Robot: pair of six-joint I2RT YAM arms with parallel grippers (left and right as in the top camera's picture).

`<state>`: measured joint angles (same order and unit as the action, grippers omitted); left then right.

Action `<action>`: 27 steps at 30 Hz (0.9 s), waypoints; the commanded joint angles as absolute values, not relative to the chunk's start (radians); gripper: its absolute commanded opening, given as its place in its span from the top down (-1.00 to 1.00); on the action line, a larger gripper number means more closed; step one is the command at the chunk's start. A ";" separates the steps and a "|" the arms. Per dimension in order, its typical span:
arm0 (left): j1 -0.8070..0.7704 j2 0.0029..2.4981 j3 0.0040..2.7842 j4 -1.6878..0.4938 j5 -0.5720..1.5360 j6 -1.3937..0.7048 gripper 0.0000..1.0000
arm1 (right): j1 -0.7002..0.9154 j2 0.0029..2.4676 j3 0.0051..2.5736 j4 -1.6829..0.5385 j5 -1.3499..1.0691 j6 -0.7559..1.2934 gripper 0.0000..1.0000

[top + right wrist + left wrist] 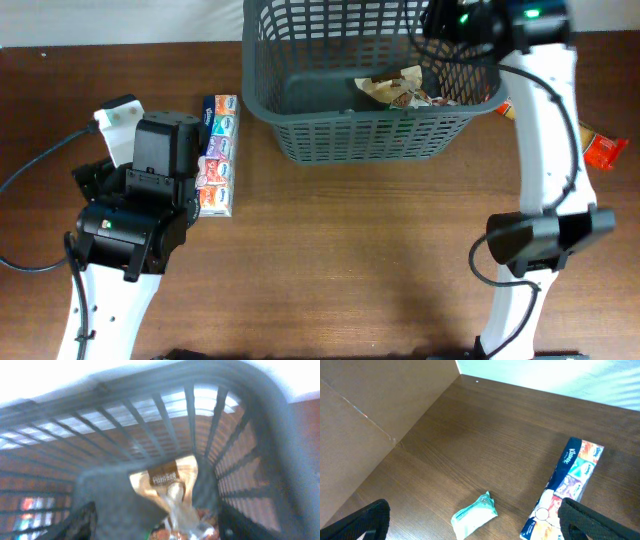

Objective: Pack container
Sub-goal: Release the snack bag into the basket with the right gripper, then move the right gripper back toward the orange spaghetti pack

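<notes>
White right arm (545, 130) stretches over the container (360, 140), right pincer (170, 515) parted above a snack packet (162, 480); left pincer (472, 517) wide, empty.

Left end effector (473, 512) spread wide, right end effector (156, 515) parted

The brown wood-grain table (350, 250) carries the dark grey basket (360, 140) at twelve o'clock, a colourful tissue multipack (218, 155) at ten o'clock and an orange packet (604, 150) at two o'clock. A small teal packet (475, 515) lies near the multipack.
</notes>
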<state>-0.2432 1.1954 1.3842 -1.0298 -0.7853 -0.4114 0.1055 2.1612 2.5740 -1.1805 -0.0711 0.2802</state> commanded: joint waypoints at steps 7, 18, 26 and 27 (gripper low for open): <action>-0.237 1.199 1.398 -1.031 -0.789 -0.421 -0.99 | 0.017 2.117 3.124 -1.569 -0.067 0.104 -0.98; -0.237 1.199 1.398 -1.031 -0.789 -0.421 -0.99 | -0.081 2.099 3.124 -1.689 0.147 0.417 -0.98; -0.237 1.199 1.398 -1.031 -0.789 -0.421 -0.99 | -0.271 2.101 3.013 -1.698 0.319 0.949 -0.98; -0.237 1.199 1.398 -1.031 -0.789 -0.421 -0.99 | -0.303 2.101 2.975 -1.698 0.318 1.021 -0.98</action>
